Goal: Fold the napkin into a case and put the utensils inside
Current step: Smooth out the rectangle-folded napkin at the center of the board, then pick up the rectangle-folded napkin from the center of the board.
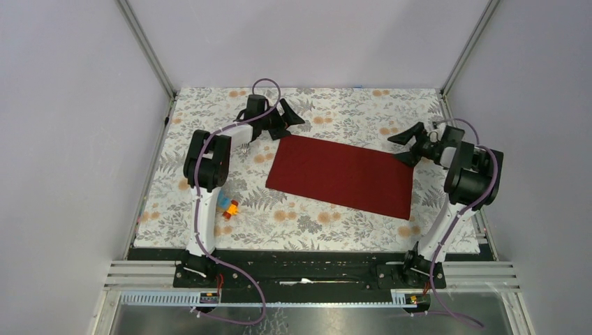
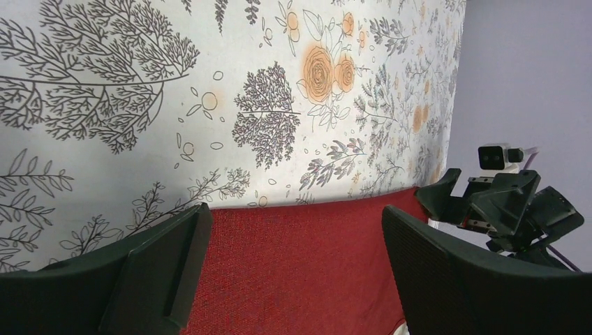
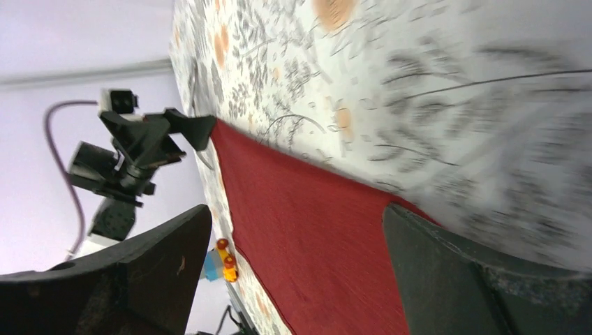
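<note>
The dark red napkin (image 1: 340, 176) lies flat on the floral tablecloth as a wide rectangle; no narrow case is in view. My left gripper (image 1: 292, 127) hovers open at the napkin's far left corner, and in its wrist view the cloth (image 2: 300, 265) shows between the spread fingers (image 2: 164, 265) of the gripper (image 2: 294, 216). My right gripper (image 1: 401, 148) is open at the far right corner, above the cloth (image 3: 314, 237), with nothing between its jaws (image 3: 297, 213). A small silvery tip (image 1: 244, 148), perhaps one of the utensils, peeks out beside the left forearm; the rest is hidden.
Small colourful toy blocks (image 1: 229, 207) sit on the tablecloth (image 1: 209, 125) left of the napkin, by the left arm's lower link, and show in the right wrist view (image 3: 223, 262). Metal frame posts and grey walls enclose the table.
</note>
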Controlling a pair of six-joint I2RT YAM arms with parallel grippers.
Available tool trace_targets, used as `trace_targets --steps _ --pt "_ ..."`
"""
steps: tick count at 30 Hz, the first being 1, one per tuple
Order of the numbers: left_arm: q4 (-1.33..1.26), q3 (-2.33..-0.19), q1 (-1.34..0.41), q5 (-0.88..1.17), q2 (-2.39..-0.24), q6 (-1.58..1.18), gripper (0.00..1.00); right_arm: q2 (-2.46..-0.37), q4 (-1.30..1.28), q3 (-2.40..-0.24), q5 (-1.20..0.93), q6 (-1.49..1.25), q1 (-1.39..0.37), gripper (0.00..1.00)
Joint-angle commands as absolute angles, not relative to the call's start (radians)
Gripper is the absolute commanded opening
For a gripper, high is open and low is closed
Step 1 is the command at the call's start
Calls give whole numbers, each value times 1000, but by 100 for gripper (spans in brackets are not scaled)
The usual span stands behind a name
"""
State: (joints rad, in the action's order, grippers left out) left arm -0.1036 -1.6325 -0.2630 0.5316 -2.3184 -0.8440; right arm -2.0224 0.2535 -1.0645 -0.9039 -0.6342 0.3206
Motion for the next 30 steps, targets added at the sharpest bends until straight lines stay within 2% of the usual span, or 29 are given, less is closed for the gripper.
trace_targets --steps 1,3,5,9,11,14,17,21,26,30 --pt "-60 -1651 -243 477 -2337 -785 99 -2051 244 -1089 -969 -597 428 100" --pt "-27 -1671 -245 476 -2324 -772 99 -2033 172 -1114 -948 -572 445 99" --pt "8 -1688 -249 474 -2287 -755 99 -1991 -46 -1184 -841 -453 446 100" --pt "152 -1777 -256 459 -2181 -727 99 -1884 -504 -1353 -384 -300 439 99" --pt "211 -1806 -261 460 -2122 -739 99 -1802 -621 -1371 -137 -295 411 99" --pt "282 -1790 -278 463 -2020 -768 99 -1667 -670 -1302 76 -304 318 99" --pt "283 -1692 -307 524 -1912 -765 99 -1651 -733 -1264 87 -320 255 96" --pt "288 -1574 -384 569 -1785 -683 99 -1727 -814 -1288 -19 -275 246 73" --pt "342 -1551 -479 550 -1724 -543 99 -1812 -845 -1314 -66 -204 243 69" --pt "403 -1567 -497 557 -1700 -481 99 -1877 -850 -1314 -86 -169 241 56"
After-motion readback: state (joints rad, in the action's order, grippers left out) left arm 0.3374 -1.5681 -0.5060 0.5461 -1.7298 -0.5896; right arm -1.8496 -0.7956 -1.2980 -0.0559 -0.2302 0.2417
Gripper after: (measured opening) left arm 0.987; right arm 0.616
